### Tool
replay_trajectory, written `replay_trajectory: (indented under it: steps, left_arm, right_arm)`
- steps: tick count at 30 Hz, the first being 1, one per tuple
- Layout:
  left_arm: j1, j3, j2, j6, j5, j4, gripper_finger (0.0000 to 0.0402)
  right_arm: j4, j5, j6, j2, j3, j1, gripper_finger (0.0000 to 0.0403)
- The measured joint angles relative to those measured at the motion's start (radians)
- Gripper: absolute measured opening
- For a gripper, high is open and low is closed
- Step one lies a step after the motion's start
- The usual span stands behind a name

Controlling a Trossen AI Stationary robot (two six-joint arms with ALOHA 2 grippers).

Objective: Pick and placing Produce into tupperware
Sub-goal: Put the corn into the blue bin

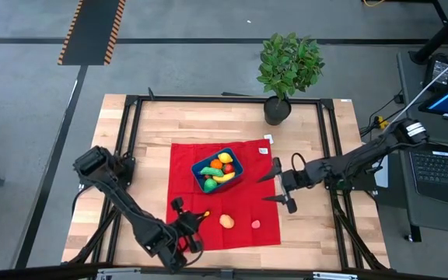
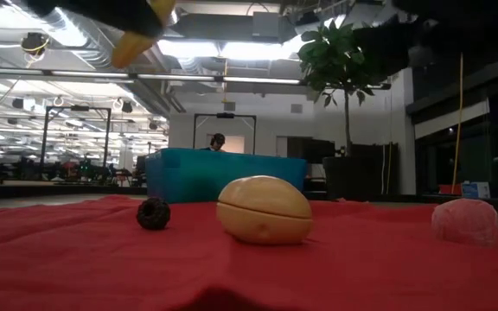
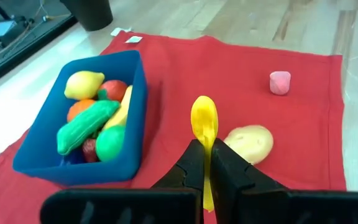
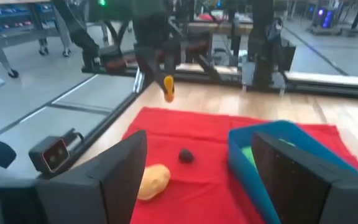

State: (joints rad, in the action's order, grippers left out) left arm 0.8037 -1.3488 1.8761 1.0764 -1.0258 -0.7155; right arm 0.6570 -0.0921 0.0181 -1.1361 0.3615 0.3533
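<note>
Yellow toy produce (image 3: 204, 124) is clamped in the left gripper (image 3: 205, 163) above the red cloth (image 3: 185, 74), beside the blue tupperware (image 3: 138, 93); the right gripper (image 1: 283, 187) waits spread wide, no readable labels.

A blue tupperware (image 3: 135, 93) holding yellow, orange, red and green produce (image 3: 87, 126) sits on a red cloth (image 3: 185, 74) over pale wood. Outside it lie a tan piece (image 3: 248, 142), a pink piece (image 3: 279, 82) and a small, apparently black one (image 2: 153, 213).
</note>
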Motion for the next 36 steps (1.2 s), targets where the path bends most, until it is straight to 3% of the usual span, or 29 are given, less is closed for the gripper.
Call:
replay_trajectory:
  steps: [6,20,30,36]
  left_arm:
    - [0.014,0.03,0.0,-0.075,-0.023,0.104,0.0002]
    - [-0.052,0.153,-0.001,-0.491,0.161,0.609,0.0001]
    - [-0.097,0.435,-0.155,-0.737,0.229,1.092,0.0001]
    - [-0.121,0.603,-0.281,-0.748,0.25,1.186,0.0001]
  right_arm:
    - [-0.007,0.0,0.029,0.088,-0.066,0.033,0.0289]
    - [-0.004,-0.001,0.108,0.136,-0.116,0.155,0.0289]
    - [-0.009,-0.003,0.108,0.135,-0.116,0.176,0.0289]
    - [-0.015,-0.003,0.108,0.135,-0.116,0.176,0.0289]
